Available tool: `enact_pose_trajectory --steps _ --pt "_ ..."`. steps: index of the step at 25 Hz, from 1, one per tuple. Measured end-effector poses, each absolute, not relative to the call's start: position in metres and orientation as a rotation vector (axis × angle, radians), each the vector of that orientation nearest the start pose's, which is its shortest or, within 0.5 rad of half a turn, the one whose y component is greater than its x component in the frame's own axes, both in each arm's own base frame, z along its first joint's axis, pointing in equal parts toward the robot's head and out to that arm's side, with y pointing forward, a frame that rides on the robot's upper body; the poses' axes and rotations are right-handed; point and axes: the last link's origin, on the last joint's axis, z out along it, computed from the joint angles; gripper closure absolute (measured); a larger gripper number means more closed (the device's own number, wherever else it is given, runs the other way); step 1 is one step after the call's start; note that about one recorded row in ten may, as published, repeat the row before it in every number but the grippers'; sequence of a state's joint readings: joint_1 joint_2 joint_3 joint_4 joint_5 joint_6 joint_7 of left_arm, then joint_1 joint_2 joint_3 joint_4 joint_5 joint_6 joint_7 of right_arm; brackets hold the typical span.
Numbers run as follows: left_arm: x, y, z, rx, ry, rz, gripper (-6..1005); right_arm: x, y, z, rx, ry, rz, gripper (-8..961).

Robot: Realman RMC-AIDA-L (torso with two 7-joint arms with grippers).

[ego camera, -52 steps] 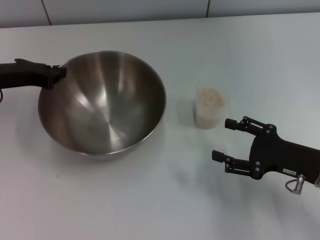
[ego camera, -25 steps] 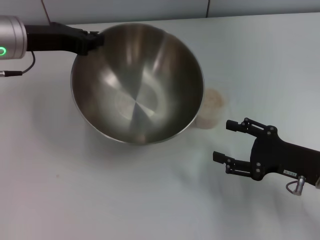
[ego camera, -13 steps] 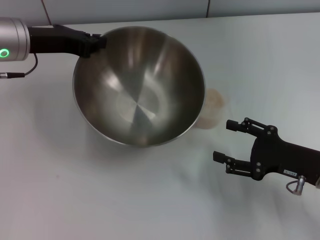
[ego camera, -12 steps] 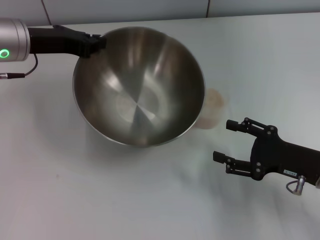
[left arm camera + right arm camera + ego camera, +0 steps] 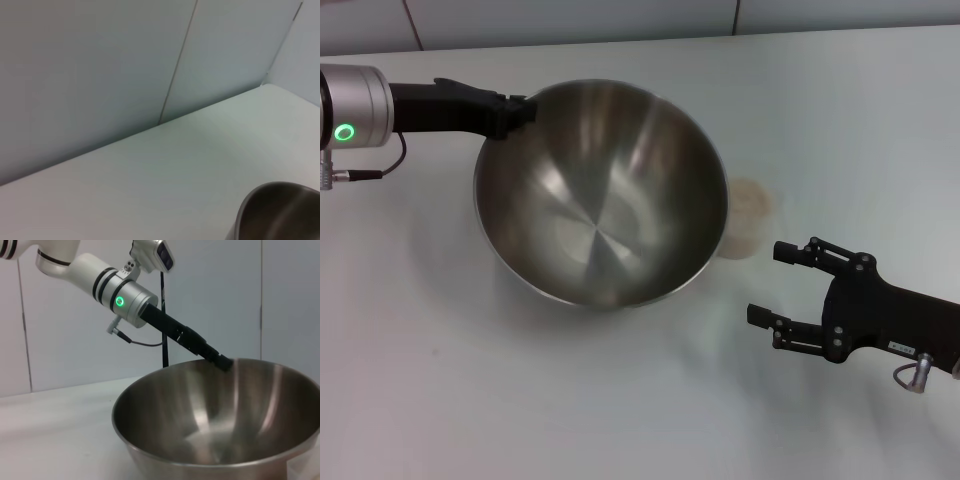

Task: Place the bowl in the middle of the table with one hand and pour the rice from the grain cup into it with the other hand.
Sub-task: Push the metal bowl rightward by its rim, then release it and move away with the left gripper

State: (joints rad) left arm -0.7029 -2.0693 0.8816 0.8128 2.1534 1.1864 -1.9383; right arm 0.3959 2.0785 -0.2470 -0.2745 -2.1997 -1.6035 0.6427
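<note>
The steel bowl (image 5: 600, 190) hangs tilted near the middle of the white table (image 5: 570, 400), with a shadow under it. My left gripper (image 5: 516, 110) is shut on its far-left rim. In the right wrist view the bowl (image 5: 215, 420) fills the foreground, with the left gripper (image 5: 223, 362) clamped on its rim. A piece of the bowl (image 5: 280, 210) also shows in the left wrist view. The grain cup (image 5: 748, 222) stands just right of the bowl, partly hidden by it, with pale rice (image 5: 756, 198) inside. My right gripper (image 5: 766, 282) is open, nearer than the cup and slightly to its right, holding nothing.
A grey wall (image 5: 570, 20) runs along the table's far edge. The left arm's silver link with a green light (image 5: 345, 130) reaches in from the left. Bare tabletop lies in front of the bowl and at the far right.
The left gripper lifted the bowl and carried it right until its rim hides part of the cup. In the last half second the bowl came slightly lower. The right arm stayed still.
</note>
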Motion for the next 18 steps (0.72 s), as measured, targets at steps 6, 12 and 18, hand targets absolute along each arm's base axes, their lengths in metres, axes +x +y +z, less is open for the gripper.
enact_pose_trajectory --steps 6,12,18 --pt "-0.2160 0.4164 0.0064 -2.521 -0.900 -0.358 954 0.3193 0.2482 -0.0379 -2.530 0.328 0.807 132" --pt "-0.2184 0.4167 0.0054 -2.511 -0.907 -0.357 954 0.3195 0.2473 -0.0379 -2.531 0.330 0.808 131" --pt "-0.2219 0.4162 0.0039 -2.504 -0.911 -0.351 953 0.3202 0.2463 -0.0380 -2.531 0.333 0.807 131"
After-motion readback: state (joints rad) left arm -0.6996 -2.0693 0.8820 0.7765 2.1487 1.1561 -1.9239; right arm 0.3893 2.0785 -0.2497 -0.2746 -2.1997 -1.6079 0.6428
